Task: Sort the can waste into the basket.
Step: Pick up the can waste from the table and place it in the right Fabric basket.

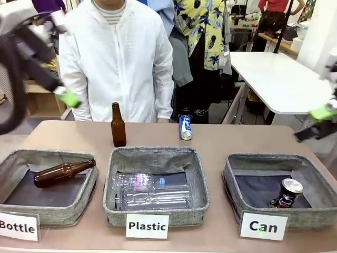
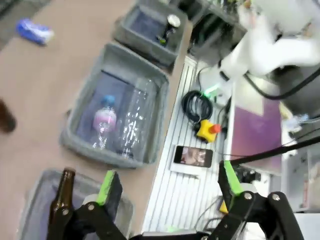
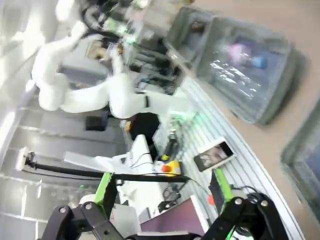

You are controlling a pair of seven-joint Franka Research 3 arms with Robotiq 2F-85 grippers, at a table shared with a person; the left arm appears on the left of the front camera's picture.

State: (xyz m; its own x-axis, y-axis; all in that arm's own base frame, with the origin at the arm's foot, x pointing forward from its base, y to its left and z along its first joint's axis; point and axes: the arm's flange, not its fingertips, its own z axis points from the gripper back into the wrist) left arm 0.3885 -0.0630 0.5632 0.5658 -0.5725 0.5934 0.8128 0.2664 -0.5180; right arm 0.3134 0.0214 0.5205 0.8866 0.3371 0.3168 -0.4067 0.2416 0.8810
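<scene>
- Front view: the table [image 1: 231,138] carries three grey fabric baskets in a row along the near edge, each with a white card in front.
- The basket [image 1: 300,217] carded "Can" sits at the right. The black can [image 1: 287,194] is inside it, tilted, silver top up, in the front right part on the dark bottom.
- The blue and white can [image 1: 185,127] lies on its side on the bare table near the far edge, behind the middle basket and well apart from the Can basket.
- The middle basket [image 1: 114,182], carded "Plastic", holds two clear plastic bottles [image 1: 152,198] lying side by side.
- The left basket [image 1: 90,191], carded "Bottle", holds one brown bottle [image 1: 64,172] lying down, its neck on the right rim.
- A second brown bottle [image 1: 118,126] stands upright on the table behind the gap between the left and middle baskets.
- A person in a white jacket [image 1: 118,58] stands at the far side.
- Left wrist view: the left gripper [image 2: 169,182] has its fingers spread wide with nothing between them; it hangs high above the near edge, over the Bottle basket corner.
- Right wrist view: the right gripper [image 3: 163,186] is also spread wide and empty, raised off the table and pointing toward the robot's side; the picture is blurred.
</scene>
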